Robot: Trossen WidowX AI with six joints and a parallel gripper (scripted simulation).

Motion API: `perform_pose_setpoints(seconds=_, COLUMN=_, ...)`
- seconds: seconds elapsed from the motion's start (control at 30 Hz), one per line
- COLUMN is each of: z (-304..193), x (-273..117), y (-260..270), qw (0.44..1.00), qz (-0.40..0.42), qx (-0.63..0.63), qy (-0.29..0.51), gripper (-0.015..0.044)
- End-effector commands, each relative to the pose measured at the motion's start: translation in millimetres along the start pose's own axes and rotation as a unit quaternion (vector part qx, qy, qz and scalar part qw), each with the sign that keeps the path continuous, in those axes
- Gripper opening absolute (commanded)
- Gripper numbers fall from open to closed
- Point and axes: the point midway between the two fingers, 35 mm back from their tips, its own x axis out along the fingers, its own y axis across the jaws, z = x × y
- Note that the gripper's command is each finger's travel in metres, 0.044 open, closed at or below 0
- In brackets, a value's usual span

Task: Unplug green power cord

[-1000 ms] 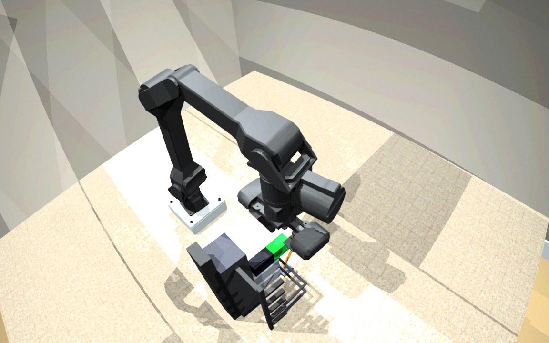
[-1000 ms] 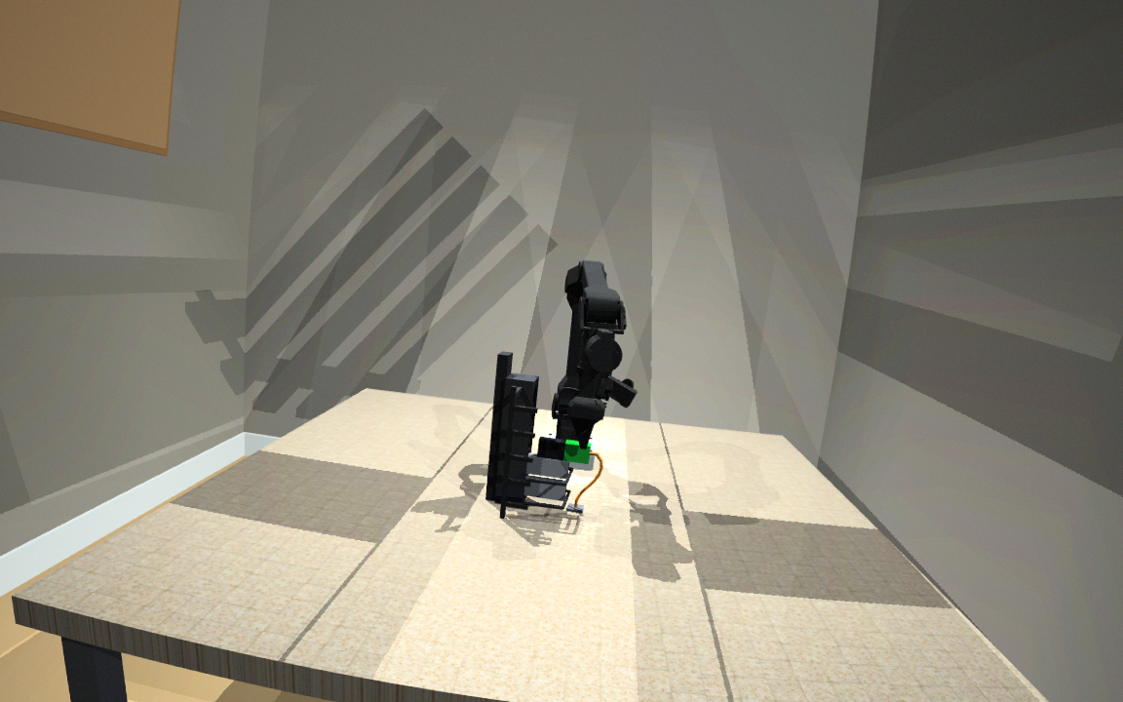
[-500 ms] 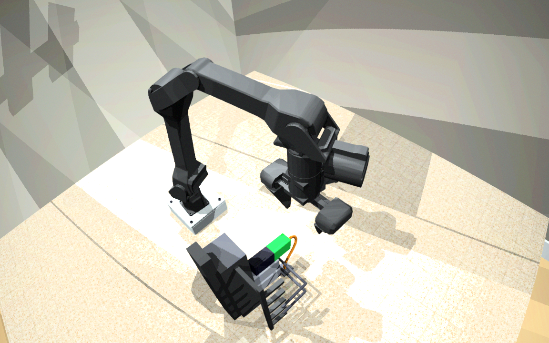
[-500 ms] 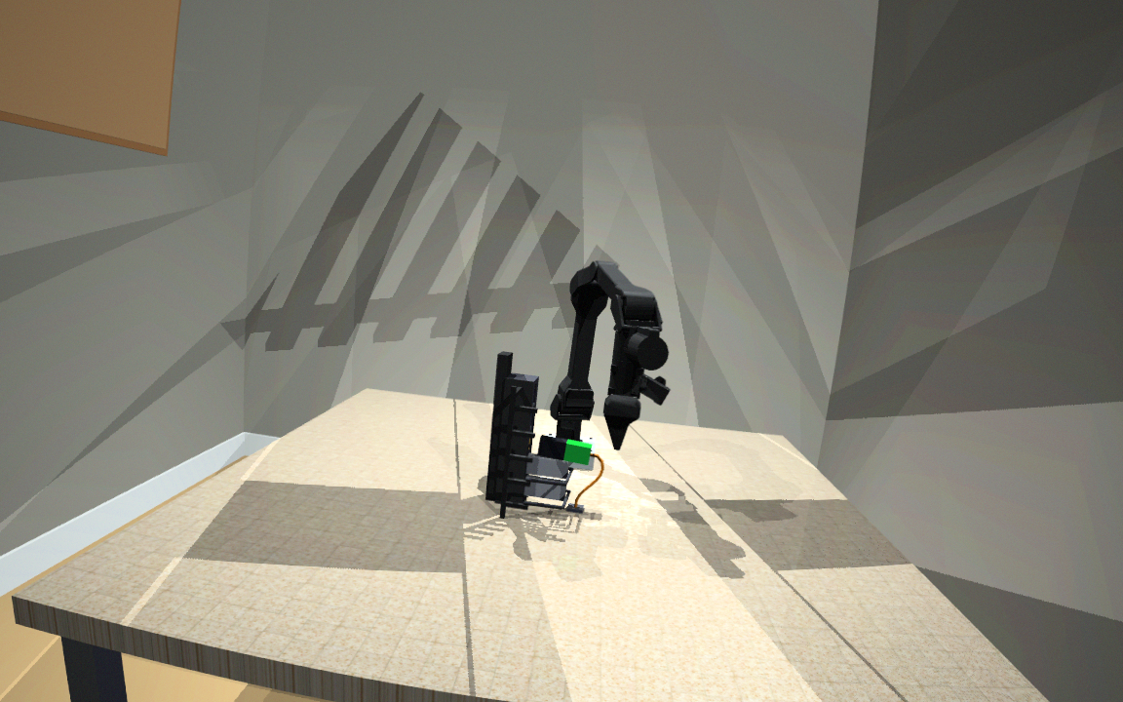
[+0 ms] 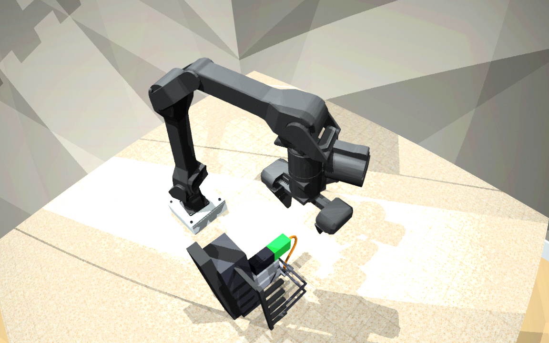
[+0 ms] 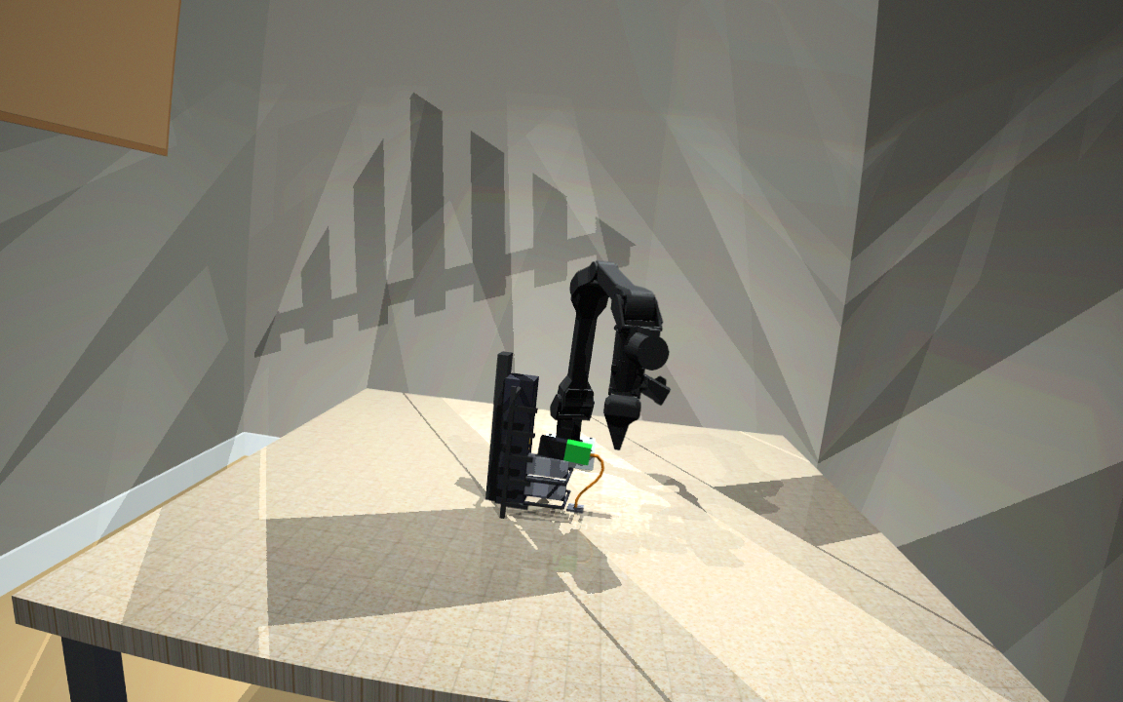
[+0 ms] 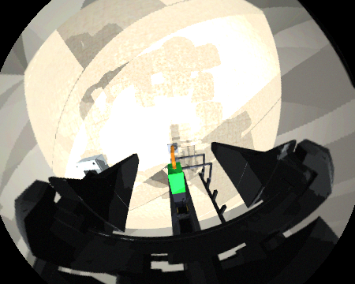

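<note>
The green plug (image 5: pixel 278 245) (image 6: pixel 578 450) (image 7: pixel 176 182) has a black front end that points at the dark upright power strip (image 5: pixel 221 268) (image 6: pixel 513 432). I cannot tell whether its prongs still sit in a socket. Its orange cord (image 5: pixel 294 246) (image 6: pixel 598 476) (image 7: pixel 173 153) curves down to the table behind it. My gripper (image 5: pixel 307 208) (image 6: pixel 618 434) (image 7: pixel 175 151) is open wide and empty. It hangs above and behind the plug, clear of the plug, the cord and the strip.
A black wire rack (image 5: pixel 282 294) stands against the strip's face under the plug. The arm's white base (image 5: pixel 197 213) is bolted to the table (image 5: pixel 438 264) behind the strip. The table's edges are well away from the plug and strip in the top and exterior views.
</note>
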Motion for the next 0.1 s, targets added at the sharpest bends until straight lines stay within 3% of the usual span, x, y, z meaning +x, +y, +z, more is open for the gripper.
perform_pose_setpoints(seconds=0.0, z=0.0, x=0.0, y=0.5, qw=1.000, qz=0.002, qx=0.002, qy=0.000, gripper=0.0440)
perform_pose_setpoints(seconds=0.07, z=0.0, x=0.0, y=0.5, qw=1.000, qz=0.002, qx=0.002, qy=0.000, gripper=0.0440)
